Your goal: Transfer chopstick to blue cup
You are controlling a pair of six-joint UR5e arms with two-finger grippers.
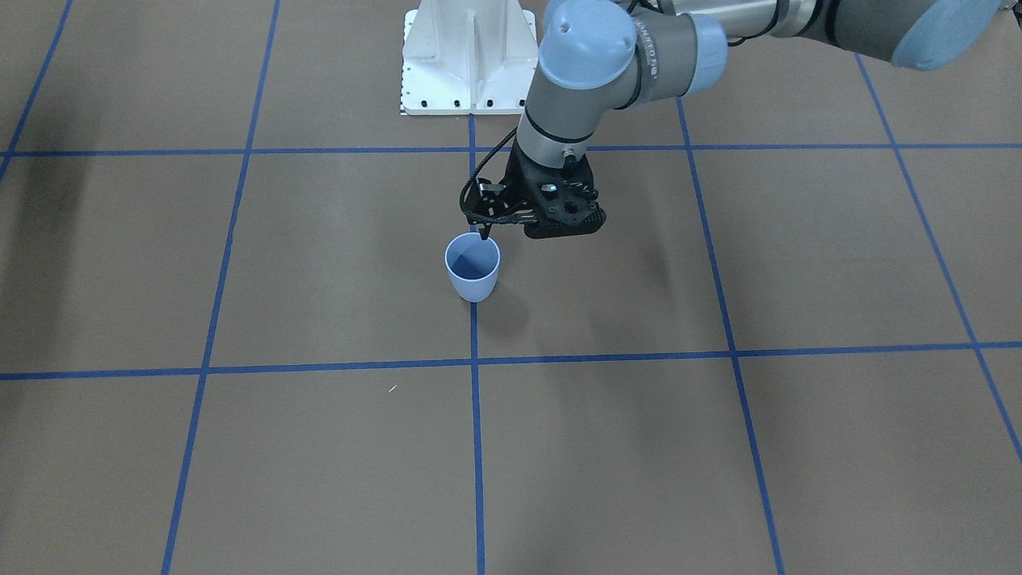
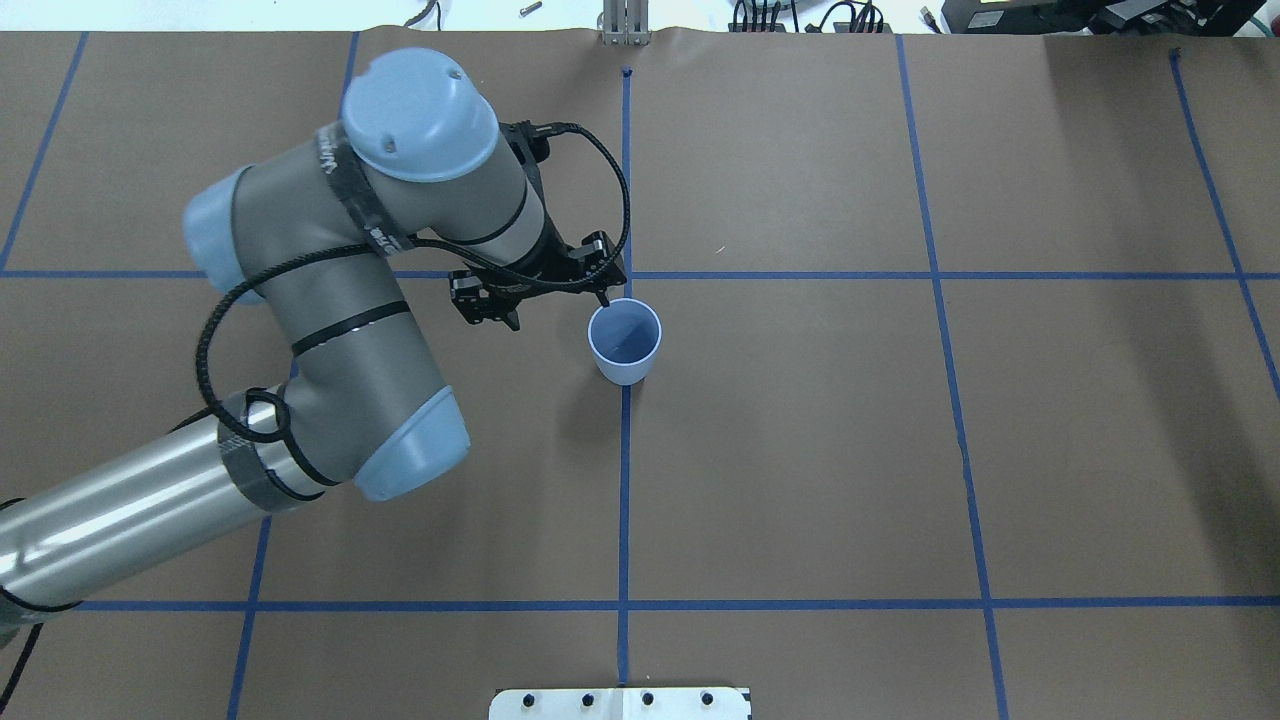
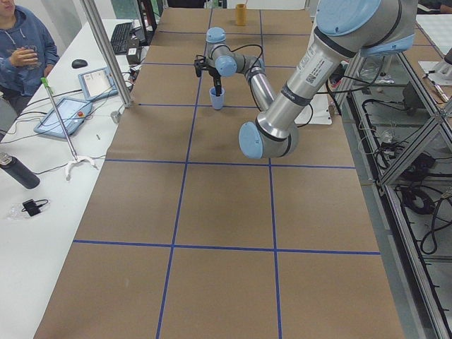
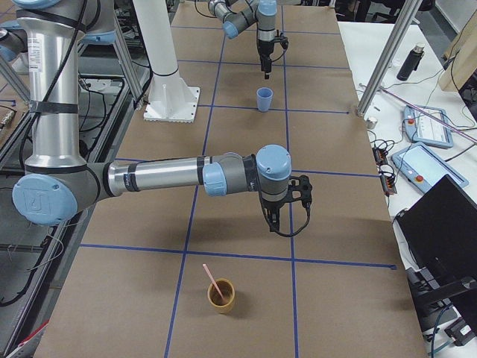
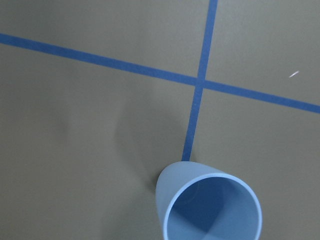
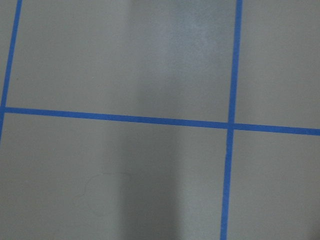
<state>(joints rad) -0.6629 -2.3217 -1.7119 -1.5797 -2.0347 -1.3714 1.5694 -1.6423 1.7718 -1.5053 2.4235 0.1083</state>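
Chopstick (image 4: 213, 277) was visible only in the right side view. It was a thin, straight, pale pink stick, standing tilted in a small brown cup (image 4: 220, 295) at the near end of the table (image 4: 350, 224) in that view. The front and overhead views did not reach that end. They showed instead the blue cup (image 1: 473, 270), upright on a blue tape line (image 1: 477, 447) near the middle of the table, well apart from the brown cup. The left wrist view looked down into it and showed the darker blue inside, while the outside was pale blue.

The left pincer (image 1: 485, 231) pointed down at the rim of the blue cup on the robot's side. Its fingertips were wide apart. They were not nipping the rim.

The right pincer (image 4: 271, 221) hung over the table between the two cups, nearer the brown one and apart from the chopstick. It appeared in this side view only, so how far open it was I could not tell.
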